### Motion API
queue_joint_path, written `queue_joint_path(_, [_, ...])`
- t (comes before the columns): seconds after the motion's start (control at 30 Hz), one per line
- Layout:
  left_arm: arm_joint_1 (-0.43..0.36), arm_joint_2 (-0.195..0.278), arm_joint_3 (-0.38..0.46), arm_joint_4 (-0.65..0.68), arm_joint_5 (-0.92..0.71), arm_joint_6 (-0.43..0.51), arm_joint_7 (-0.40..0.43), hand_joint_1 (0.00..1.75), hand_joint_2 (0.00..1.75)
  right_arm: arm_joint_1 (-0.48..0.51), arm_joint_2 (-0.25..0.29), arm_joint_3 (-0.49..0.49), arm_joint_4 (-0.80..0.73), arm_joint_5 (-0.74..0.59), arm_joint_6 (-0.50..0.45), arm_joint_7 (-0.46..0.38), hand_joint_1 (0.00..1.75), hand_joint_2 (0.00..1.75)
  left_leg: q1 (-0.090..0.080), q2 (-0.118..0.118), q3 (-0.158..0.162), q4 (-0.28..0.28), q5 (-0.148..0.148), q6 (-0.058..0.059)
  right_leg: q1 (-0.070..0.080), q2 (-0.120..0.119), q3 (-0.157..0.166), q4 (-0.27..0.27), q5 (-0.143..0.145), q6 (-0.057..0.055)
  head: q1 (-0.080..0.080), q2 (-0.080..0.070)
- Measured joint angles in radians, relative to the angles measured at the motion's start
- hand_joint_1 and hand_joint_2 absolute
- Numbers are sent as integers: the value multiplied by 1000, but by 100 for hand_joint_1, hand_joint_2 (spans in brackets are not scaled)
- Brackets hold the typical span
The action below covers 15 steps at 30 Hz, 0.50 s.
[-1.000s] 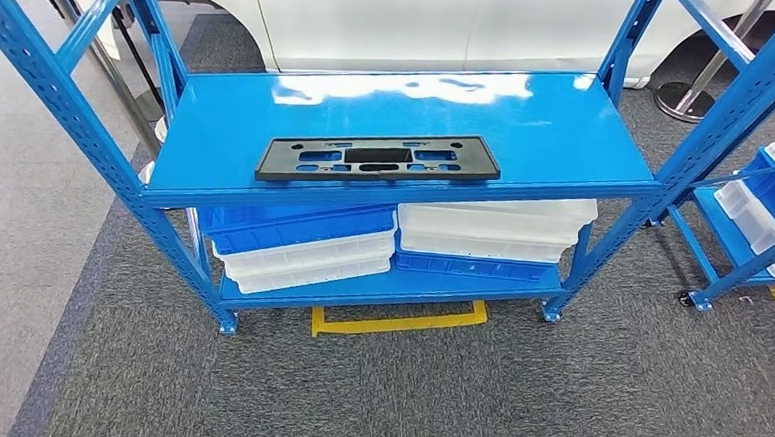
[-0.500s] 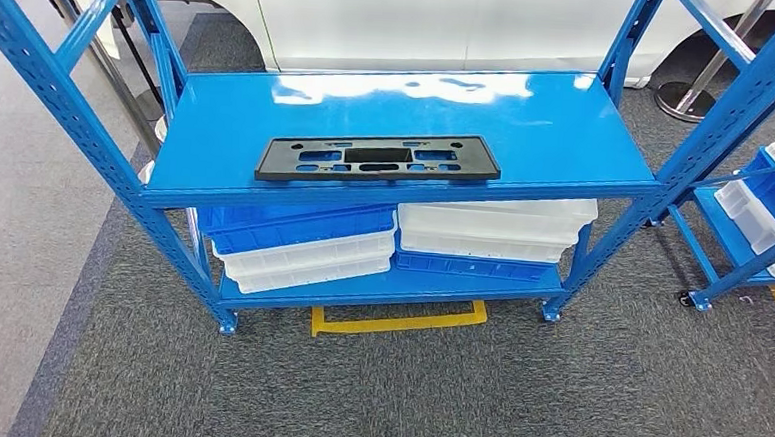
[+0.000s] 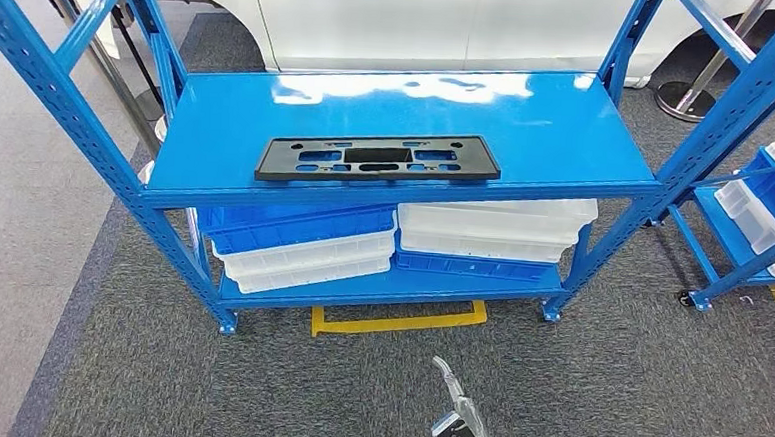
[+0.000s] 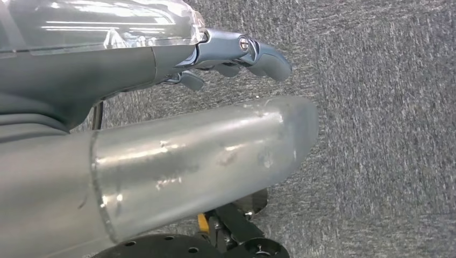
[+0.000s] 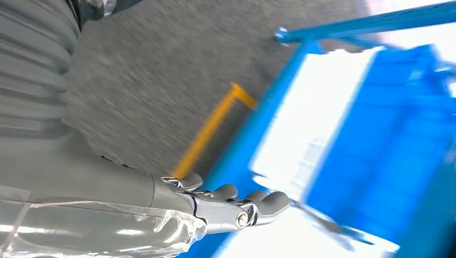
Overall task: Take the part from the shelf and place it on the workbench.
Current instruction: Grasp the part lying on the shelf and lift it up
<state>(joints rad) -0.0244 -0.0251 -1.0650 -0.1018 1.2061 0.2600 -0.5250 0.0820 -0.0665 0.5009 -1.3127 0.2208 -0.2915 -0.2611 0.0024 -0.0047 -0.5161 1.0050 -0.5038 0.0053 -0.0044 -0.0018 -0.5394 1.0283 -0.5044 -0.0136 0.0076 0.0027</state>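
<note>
part [image 3: 378, 158] laid near front edge of upper shelf [image 3: 529, 121]; bins [image 3: 297, 246] stacked on lower shelf [image 3: 380, 288], at left and right.

No text, label, brand, number or sign can be read anywhere in these views. The black part [image 3: 378, 158] on the blue shelf [image 3: 558, 137] bears only cut-outs, and the white and blue bins [image 3: 302, 244] below carry no legible marking. The yellow tape on the floor [image 3: 398, 322] is a plain line with no writing.
</note>
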Motion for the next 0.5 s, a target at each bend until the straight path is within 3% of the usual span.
queue_joint_path(0.5, [-6, -13, -104, 40, 53, -16, -25, 0, 0, 21, -11, 0, -428, 357, 34, -14, 0, 175, -2, 0, -2, 5, -1, 2, -3, 0, -1, -2, 2, 3, 0, 0])
